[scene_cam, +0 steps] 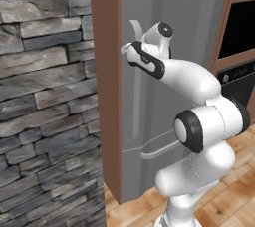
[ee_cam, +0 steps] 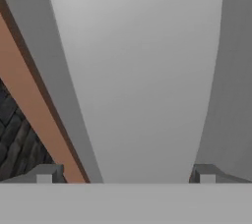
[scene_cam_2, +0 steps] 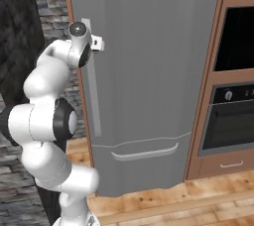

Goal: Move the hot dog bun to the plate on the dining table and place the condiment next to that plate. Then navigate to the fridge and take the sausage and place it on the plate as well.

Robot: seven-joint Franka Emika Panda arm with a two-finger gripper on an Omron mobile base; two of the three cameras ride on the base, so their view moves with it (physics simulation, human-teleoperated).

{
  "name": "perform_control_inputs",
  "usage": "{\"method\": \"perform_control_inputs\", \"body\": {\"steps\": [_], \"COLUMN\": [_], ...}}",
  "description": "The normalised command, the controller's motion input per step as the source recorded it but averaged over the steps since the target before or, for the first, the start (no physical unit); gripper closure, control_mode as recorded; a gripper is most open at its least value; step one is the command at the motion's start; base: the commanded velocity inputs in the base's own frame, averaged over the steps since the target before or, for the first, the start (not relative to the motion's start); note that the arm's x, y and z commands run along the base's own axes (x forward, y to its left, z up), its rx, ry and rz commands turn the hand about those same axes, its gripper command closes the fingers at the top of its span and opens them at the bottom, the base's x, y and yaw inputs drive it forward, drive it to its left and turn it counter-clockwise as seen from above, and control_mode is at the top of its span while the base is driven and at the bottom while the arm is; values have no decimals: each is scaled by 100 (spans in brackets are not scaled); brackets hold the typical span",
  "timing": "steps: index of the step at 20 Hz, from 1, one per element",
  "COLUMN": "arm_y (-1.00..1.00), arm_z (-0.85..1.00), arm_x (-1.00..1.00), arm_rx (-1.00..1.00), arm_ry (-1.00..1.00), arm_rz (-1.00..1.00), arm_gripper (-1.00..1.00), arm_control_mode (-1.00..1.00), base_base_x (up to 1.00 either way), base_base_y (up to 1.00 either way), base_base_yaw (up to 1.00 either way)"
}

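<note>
At the shut fridge (scene_cam_2: 149,71), my fingers (ee_cam: 125,174) spread wide around its long handle (scene_cam_2: 92,81), gripping nothing yet; closing off-centre, I judge, could slip them off mid-pull

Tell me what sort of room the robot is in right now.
Most likely a home kitchen. A tall grey fridge with a long handle stands with its door shut, a built-in oven sits in wooden cabinets beside it, and the floor is wood planks. A stone wall flanks the fridge.
</note>
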Motion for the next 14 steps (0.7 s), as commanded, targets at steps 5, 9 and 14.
{"method": "perform_control_inputs", "body": {"steps": [5,9,14], "arm_y": [15,16,11], "arm_z": [-8,-9,-8], "arm_x": [33,36,10], "arm_rx": [0,0,-3], "arm_ry": [0,0,5], "arm_rz": [0,0,1], "arm_gripper": [-100,100,100], "arm_control_mode": [-100,-100,-100], "base_base_x": [0,0,0], "base_base_y": [0,0,0], "base_base_yaw": [0,0,0]}}
